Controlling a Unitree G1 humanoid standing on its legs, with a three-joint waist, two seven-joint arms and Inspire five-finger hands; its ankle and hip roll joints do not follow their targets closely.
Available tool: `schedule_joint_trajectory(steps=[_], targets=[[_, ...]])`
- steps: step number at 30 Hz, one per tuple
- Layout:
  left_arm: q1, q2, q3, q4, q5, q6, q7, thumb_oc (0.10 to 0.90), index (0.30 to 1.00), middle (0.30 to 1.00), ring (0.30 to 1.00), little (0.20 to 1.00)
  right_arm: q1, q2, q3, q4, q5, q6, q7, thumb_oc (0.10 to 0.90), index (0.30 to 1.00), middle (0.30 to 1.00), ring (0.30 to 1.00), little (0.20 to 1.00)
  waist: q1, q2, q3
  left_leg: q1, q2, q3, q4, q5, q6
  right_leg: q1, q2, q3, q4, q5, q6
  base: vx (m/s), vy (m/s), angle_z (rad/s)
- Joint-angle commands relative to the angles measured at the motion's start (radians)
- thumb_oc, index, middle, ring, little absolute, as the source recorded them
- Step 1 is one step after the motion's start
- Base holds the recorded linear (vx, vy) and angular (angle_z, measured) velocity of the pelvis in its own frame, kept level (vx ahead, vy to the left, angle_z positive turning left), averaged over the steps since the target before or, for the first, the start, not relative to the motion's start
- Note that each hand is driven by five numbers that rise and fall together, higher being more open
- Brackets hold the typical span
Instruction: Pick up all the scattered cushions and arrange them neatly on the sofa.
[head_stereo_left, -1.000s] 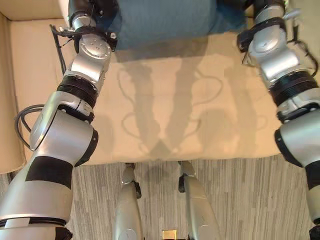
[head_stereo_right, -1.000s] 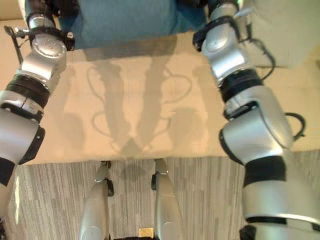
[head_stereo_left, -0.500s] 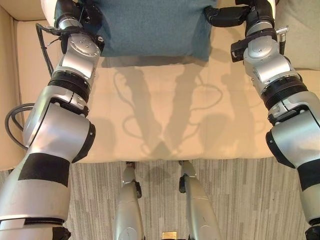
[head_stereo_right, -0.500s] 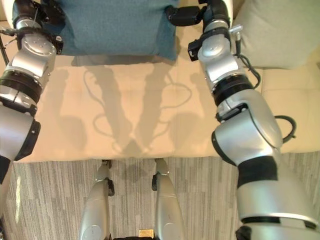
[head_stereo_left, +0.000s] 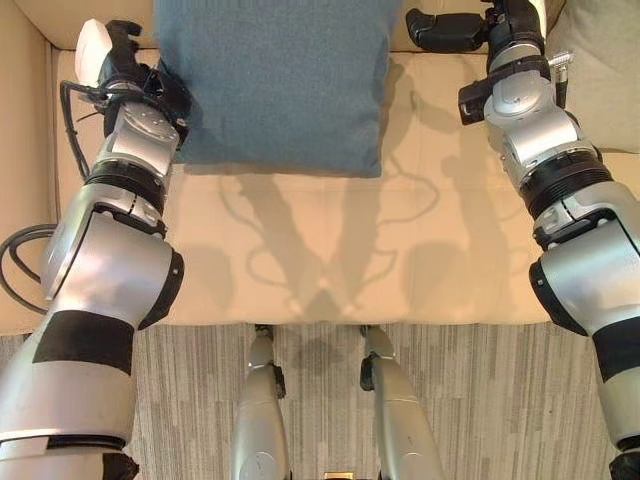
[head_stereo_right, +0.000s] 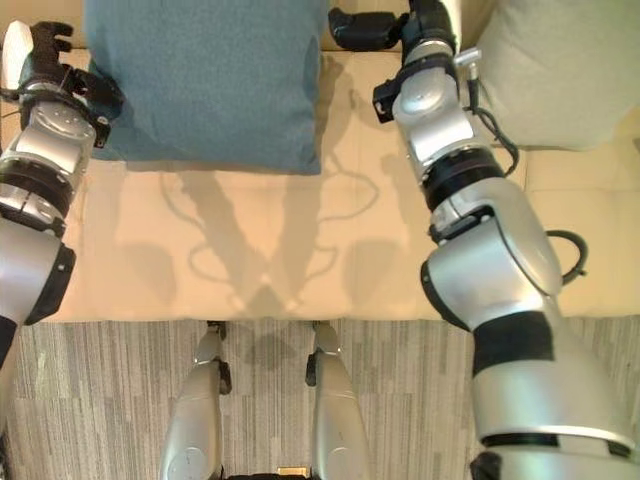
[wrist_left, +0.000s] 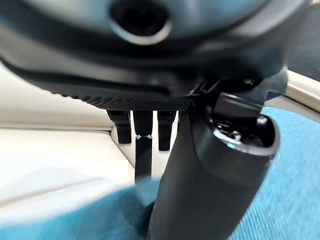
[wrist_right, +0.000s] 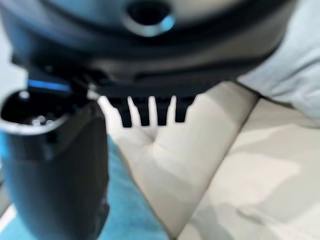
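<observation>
Cushions are the matter on this beige sofa (head_stereo_left: 330, 250), whose broad seat is spreading across the head views with its backrest running along the far edge and an armrest (head_stereo_left: 22, 170) rising at the robot's left. Beyond the seat's near edge, a grey striped carpet (head_stereo_left: 480, 400) is covering the floor. A teal cushion (head_stereo_left: 270, 85) is lying on the left part of the seat, its far side reaching toward the backrest and its near edge lying flat on the upholstery. A pale grey-green cushion (head_stereo_right: 555, 70) is sitting further to the robot's right, well apart from the teal one, leaning at the back of the seat.

The left hand (head_stereo_left: 125, 65) is moving at the teal cushion's left edge, touching it; in its wrist view the thumb (wrist_left: 200, 190) is lying against the teal fabric while the fingers (wrist_left: 142, 145) are pointing out straight past it, so the hand is staying relaxed and is not gripping the cloth. The right hand (head_stereo_left: 445, 28) is hovering just beside the teal cushion's far right corner, clear of it, fingers (wrist_right: 150, 112) extended and holding nothing.
</observation>
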Motion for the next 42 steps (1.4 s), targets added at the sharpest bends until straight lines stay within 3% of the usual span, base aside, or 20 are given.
schedule_joint_trajectory(steps=[1, 3, 5, 12, 14, 15, 16, 17, 18, 20, 23, 26, 30, 32, 34, 37, 39, 41, 42], targets=[[0.026, 0.075, -0.037, 0.054, 0.061, -0.009, 0.009, 0.8, 0.9, 0.9, 0.9, 0.9, 0.015, 0.043, -0.009, 0.059, 0.002, -0.057, -0.029, 0.8, 0.9, 0.9, 0.9, 0.9, 0.018, 0.003, -0.152, -0.007, 0.054, -0.022, 0.018, -0.131, -0.092, -0.038, -0.086, 0.023, 0.017, -0.112, 0.147, 0.0, 0.0, 0.0], [0.037, 0.091, -0.021, 0.07, 0.056, -0.003, 0.014, 0.8, 0.9, 0.9, 0.9, 0.9, 0.029, 0.057, -0.027, 0.044, 0.019, -0.066, -0.031, 0.8, 0.9, 0.9, 0.9, 0.9, 0.015, 0.002, -0.153, -0.008, 0.055, -0.02, 0.021, -0.133, -0.092, -0.039, -0.086, 0.025, 0.018, -0.112, 0.146, 0.0, 0.0, 0.0], [0.027, 0.137, 0.056, 0.032, -0.039, -0.002, 0.084, 0.8, 0.9, 0.9, 0.9, 0.9, 0.064, 0.07, -0.05, 0.016, 0.033, -0.071, -0.046, 0.8, 0.9, 0.9, 0.9, 0.9, 0.012, 0.001, -0.152, -0.01, 0.057, -0.018, 0.024, -0.136, -0.096, -0.041, -0.085, 0.026, 0.021, -0.116, 0.145, 0.0, 0.0, 0.0], [0.095, 0.217, 0.149, -0.013, -0.109, -0.031, 0.15, 0.8, 0.9, 0.9, 0.9, 0.9, 0.125, 0.05, -0.079, -0.104, -0.044, -0.092, -0.109, 0.8, 0.9, 0.9, 0.9, 0.9, -0.001, -0.004, -0.153, -0.008, 0.061, -0.008, 0.028, -0.143, -0.095, -0.047, -0.086, 0.032, 0.028, -0.118, 0.145, 0.0, 0.003, -0.01], [0.16, 0.243, 0.18, -0.091, -0.105, -0.06, 0.161, 0.8, 0.9, 0.9, 0.9, 0.9, 0.18, -0.028, -0.083, -0.235, -0.138, -0.098, -0.148, 0.8, 0.9, 0.9, 0.9, 0.9, -0.007, -0.007, -0.151, -0.006, 0.062, -0.009, 0.034, -0.145, -0.092, -0.044, -0.087, 0.03, 0.034, -0.124, 0.144, 0.0, 0.0, 0.0], [0.163, 0.242, 0.182, -0.094, -0.105, -0.059, 0.162, 0.8, 0.9, 0.9, 0.9, 0.9, 0.182, -0.029, -0.083, -0.238, -0.139, -0.096, -0.149, 0.8, 0.9, 0.9, 0.9, 0.9, -0.007, -0.006, -0.152, -0.006, 0.062, -0.009, 0.034, -0.146, -0.092, -0.044, -0.087, 0.03, 0.034, -0.124, 0.144, 0.0, 0.0, 0.0], [0.284, 0.259, 0.248, -0.193, -0.095, -0.081, 0.183, 0.8, 0.9, 0.9, 0.9, 0.9, 0.301, -0.116, -0.123, -0.415, -0.259, -0.091, -0.177, 0.8, 0.9, 0.9, 0.9, 0.9, -0.013, -0.012, -0.157, 0.005, 0.062, -0.008, 0.045, -0.156, -0.087, -0.03, -0.084, 0.029, 0.039, -0.135, 0.142, 0.0, 0.0, 0.0], [0.292, 0.258, 0.252, -0.199, -0.093, -0.08, 0.184, 0.8, 0.9, 0.9, 0.9, 0.9, 0.308, -0.118, -0.125, -0.422, -0.262, -0.088, -0.178, 0.8, 0.9, 0.9, 0.9, 0.9, -0.013, -0.012, -0.16, 0.003, 0.061, -0.008, 0.044, -0.151, -0.086, -0.032, -0.086, 0.03, 0.037, -0.13, 0.142, 0.05, -0.009, 0.02], [0.479, 0.237, 0.374, -0.322, -0.093, -0.113, 0.199, 0.8, 0.9, 0.9, 0.9, 0.9, 0.494, -0.211, -0.242, -0.578, -0.374, -0.081, -0.198, 0.8, 0.9, 0.9, 0.9, 0.9, -0.014, -0.016, -0.167, 0.027, 0.065, -0.007, 0.057, -0.176, -0.081, -0.005, -0.083, 0.027, 0.046, -0.151, 0.14, 0.06, -0.034, 0.03], [0.678, 0.196, 0.485, -0.442, -0.11, -0.139, 0.194, 0.8, 0.9, 0.9, 0.9, 0.9, 0.764, -0.255, -0.406, -0.71, -0.432, -0.082, -0.177, 0.8, 0.9, 0.9, 0.9, 0.9, -0.018, -0.018, -0.189, 0.058, 0.068, -0.01, 0.061, -0.189, -0.075, 0.031, -0.085, 0.019, 0.048, -0.161, 0.137, 0.12, -0.057, 0.03], [1.01, 0.051, 0.623, -0.542, -0.107, -0.168, 0.147, 0.8, 0.9, 0.9, 0.9, 0.9, 1.16, -0.216, -0.625, -0.794, -0.503, -0.095, -0.122, 0.8, 0.9, 0.9, 0.9, 0.9, -0.029, -0.018, -0.23, 0.137, 0.077, -0.002, 0.052, -0.212, -0.068, 0.093, -0.08, 0.008, 0.053, -0.181, 0.133, 0.14, -0.048, 0.03], [1.261, -0.074, 0.711, -0.542, -0.127, -0.181, 0.106, 0.8, 0.9, 0.9, 0.9, 0.9, 1.383, -0.134, -0.72, -0.786, -0.549, -0.096, -0.082, 0.8, 0.9, 0.9, 0.9, 0.9, -0.046, -0.015, -0.271, 0.228, 0.089, 0.016, 0.039, -0.231, -0.059, 0.164, -0.066, 0.008, 0.055, -0.205, 0.129, 0.11, -0.022, 0.0], [1.41, -0.151, 0.763, -0.444, -0.15, -0.179, 0.055, 0.8, 0.9, 0.9, 0.9, 0.9, 1.494, -0.062, -0.773, -0.694, -0.515, -0.105, -0.046, 0.8, 0.9, 0.9, 0.9, 0.9, -0.062, -0.012, -0.312, 0.301, 0.101, 0.038, 0.033, -0.217, -0.053, 0.235, -0.048, 0.015, 0.041, -0.211, 0.122, 0.03, -0.032, -0.12], [1.499, -0.19, 0.802, -0.319, -0.18, -0.17, 0.008, 0.8, 0.9, 0.9, 0.9, 0.9, 1.545, -0.004, -0.798, -0.576, -0.449, -0.113, -0.018, 0.8, 0.9, 0.9, 0.9, 0.9, -0.07, 0.005, -0.347, 0.376, 0.118, 0.06, 0.015, -0.202, -0.051, 0.299, -0.023, 0.016, 0.034, -0.238, 0.108, 0.01, -0.044, -0.12], [1.535, -0.213, 0.79, -0.262, -0.154, -0.156, -0.016, 0.8, 0.9, 0.9, 0.9, 0.9, 1.582, 0.03, -0.826, -0.528, -0.401, -0.118, -0.004, 0.8, 0.9, 0.9, 0.9, 0.9, -0.075, 0.015, -0.382, 0.414, 0.127, 0.075, -0.024, -0.172, -0.054, 0.331, -0.007, 0.01, 0.024, -0.247, 0.099, 0.0, -0.036, -0.14], [1.563, -0.255, 0.762, -0.189, -0.122, -0.131, -0.055, 0.8, 0.9, 0.9, 0.9, 0.9, 1.637, 0.055, -0.852, -0.484, -0.37, -0.122, -0.007, 0.8, 0.9, 0.9, 0.9, 0.9, -0.082, 0.025, -0.414, 0.436, 0.136, 0.065, -0.052, -0.081, -0.069, 0.395, 0.002, -0.009, -0.004, -0.256, 0.093, -0.08, -0.027, -0.09], [1.569, -0.275, 0.769, -0.166, -0.139, -0.133, -0.076, 0.8, 0.9, 0.9, 0.9, 0.9, 1.643, 0.072, -0.848, -0.456, -0.353, -0.119, -0.002, 0.8, 0.9, 0.9, 0.9, 0.9, -0.088, 0.018, -0.418, 0.456, 0.116, 0.069, -0.02, -0.132, -0.049, 0.413, -0.005, -0.007, -0.01, -0.251, 0.091, -0.19, -0.013, 0.09], [1.571, -0.299, 0.763, -0.182, -0.165, -0.139, -0.081, 0.8, 0.9, 0.9, 0.9, 0.9, 1.656, 0.089, -0.862, -0.455, -0.325, -0.124, -0.006, 0.8, 0.9, 0.9, 0.9, 0.9, -0.106, 0.002, -0.428, 0.492, 0.043, 0.026, 0.093, -0.224, -0.026, 0.394, -0.028, -0.005, -0.01, -0.215, 0.086, -0.35, 0.007, -0.08], [1.571, -0.299, 0.762, -0.182, -0.165, -0.139, -0.081, 0.8, 0.9, 0.9, 0.9, 0.9, 1.657, 0.089, -0.863, -0.456, -0.325, -0.124, -0.006, 0.8, 0.9, 0.9, 0.9, 0.9, -0.109, 0.002, -0.427, 0.487, 0.043, 0.021, 0.104, -0.232, -0.026, 0.396, -0.029, -0.009, -0.01, -0.217, 0.087, -0.34, 0.026, 0.0]])
